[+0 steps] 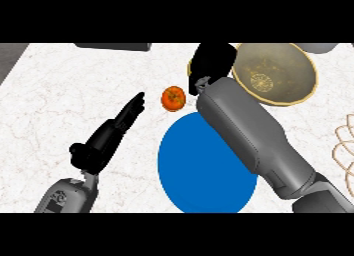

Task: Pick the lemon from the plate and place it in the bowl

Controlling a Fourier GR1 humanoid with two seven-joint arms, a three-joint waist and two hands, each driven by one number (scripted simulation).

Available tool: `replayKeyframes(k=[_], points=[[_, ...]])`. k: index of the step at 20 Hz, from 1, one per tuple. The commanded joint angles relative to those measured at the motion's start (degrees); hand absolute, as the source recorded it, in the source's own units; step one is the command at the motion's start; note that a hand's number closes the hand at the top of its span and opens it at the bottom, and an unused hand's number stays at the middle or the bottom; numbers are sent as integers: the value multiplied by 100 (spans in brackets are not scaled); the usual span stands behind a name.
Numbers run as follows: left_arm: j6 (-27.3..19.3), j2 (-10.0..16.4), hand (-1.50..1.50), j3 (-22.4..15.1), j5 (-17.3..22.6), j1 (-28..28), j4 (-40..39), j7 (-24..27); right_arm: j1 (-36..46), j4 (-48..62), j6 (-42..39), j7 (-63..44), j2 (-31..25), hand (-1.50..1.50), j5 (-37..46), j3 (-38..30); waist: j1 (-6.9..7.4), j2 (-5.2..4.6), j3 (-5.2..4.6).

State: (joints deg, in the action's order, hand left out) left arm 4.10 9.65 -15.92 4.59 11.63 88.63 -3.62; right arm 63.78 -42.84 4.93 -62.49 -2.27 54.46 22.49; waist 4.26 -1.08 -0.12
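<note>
Lemon (263,82) lies in bowl (302,65); placing appears done. Right robot hand (211,61) beside bowl, state indeterminate; left robot hand (113,131) open. Next: withdraw clear.

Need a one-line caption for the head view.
Right hand beside the tan round bowl, forearm crossing the blue round plate; orange round fruit on the white marble counter; left hand open.
</note>
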Motion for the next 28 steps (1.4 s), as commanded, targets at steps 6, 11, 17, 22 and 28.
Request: replayKeyframes(k=[6,11,17,22,28], points=[[51,125,0,140,32,-167,90,23,1017,497,1798,-663,-73,150,822,-723,-118,35,9],[1,76,0,114,-41,-402,87,127,1214,1155,1852,-660,-210,150,1047,-1127,-186,45,6],[172,188,0,338,150,-302,155,-32,1108,1755,1832,-399,-765,150,1557,-1139,-288,68,8],[-19,13,0,228,-128,-164,114,6,854,2235,2399,-195,-996,150,1845,-1246,-276,50,11],[161,96,0,264,34,-422,305,9,630,2672,1697,804,-1249,150,621,-2335,-241,36,18]])
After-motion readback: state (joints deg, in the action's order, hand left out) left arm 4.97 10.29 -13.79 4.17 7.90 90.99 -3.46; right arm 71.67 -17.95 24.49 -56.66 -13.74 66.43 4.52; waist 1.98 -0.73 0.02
